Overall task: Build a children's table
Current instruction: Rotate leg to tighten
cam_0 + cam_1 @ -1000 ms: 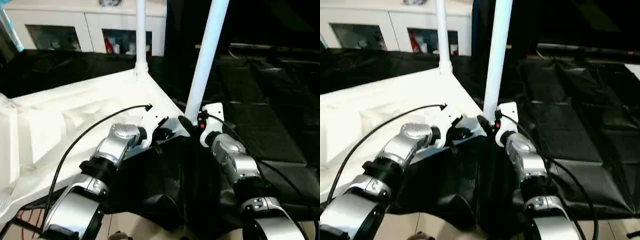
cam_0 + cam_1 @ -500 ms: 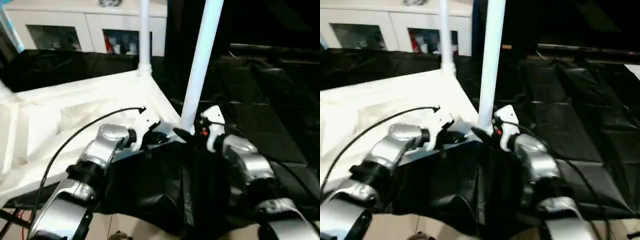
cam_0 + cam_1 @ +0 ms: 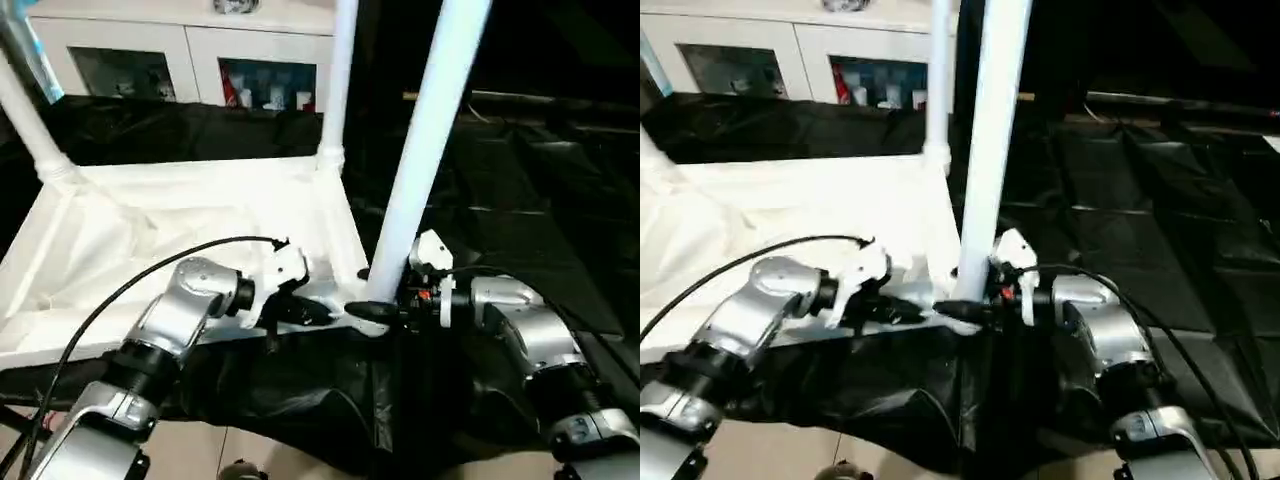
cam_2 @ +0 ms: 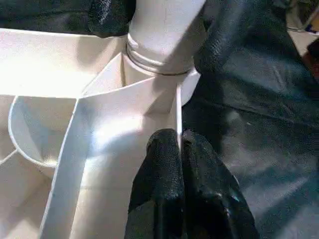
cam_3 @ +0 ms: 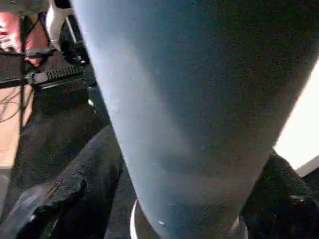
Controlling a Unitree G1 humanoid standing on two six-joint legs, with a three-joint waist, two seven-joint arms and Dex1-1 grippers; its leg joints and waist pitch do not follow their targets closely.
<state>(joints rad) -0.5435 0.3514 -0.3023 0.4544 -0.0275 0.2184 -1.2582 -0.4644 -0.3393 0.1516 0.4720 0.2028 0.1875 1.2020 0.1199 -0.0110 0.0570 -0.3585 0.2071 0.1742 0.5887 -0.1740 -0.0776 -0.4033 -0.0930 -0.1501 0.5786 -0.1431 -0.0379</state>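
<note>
White table top (image 3: pixel 200 225) is lying upside down on black cover (image 3: pixel 520 230), ribs facing up. Three legs are standing up from corners: near leg (image 3: pixel 425 160), far leg (image 3: pixel 338 80), third leg (image 3: pixel 30 125) at left.

Left pincer (image 3: pixel 300 312) is being kept clenched, fingers (image 4: pixel 174 199) pressed together, thin edge wall of top pinched between tips beside near leg's socket.

Near leg's bottom is being grasped by right pincer (image 3: pixel 372 310), one black finger on each side.

White cabinet (image 3: pixel 190 60) is standing behind.

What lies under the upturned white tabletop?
Black sheeting spreads beneath the tabletop and beyond its near edge; whatever the top itself covers is hidden.
</note>
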